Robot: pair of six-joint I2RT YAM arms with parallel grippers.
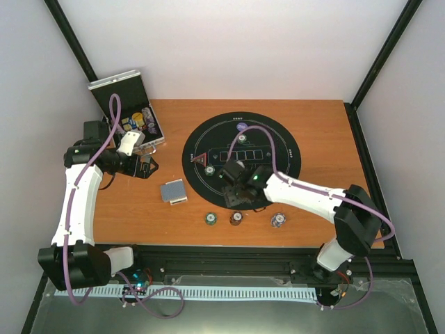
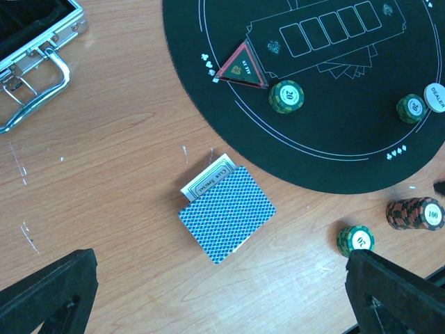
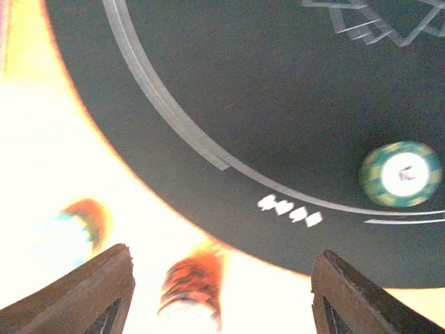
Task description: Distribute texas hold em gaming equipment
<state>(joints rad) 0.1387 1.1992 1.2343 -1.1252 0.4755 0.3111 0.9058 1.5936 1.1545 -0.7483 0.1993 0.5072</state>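
Left gripper (image 2: 221, 259) released wide, hovering over the deck (image 2: 228, 212): blue-latticed backs, one white card jutting from beneath, on the tabletop (image 2: 104, 174) just left of the mat (image 2: 334, 160). Right gripper (image 3: 221, 254) parted, holding nothing, above the mat's near rim. Judged: drop straight, straddle the maroon chip stack (image 3: 191, 282) squarely, clench gently. A green chip (image 3: 401, 174), white-centred, lies on the felt.

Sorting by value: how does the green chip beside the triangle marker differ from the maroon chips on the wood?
The green chip reads 20 and lies on the black mat; the maroon chips read 100, stacked taller, on the wooden table. Both are round, striped-edged.
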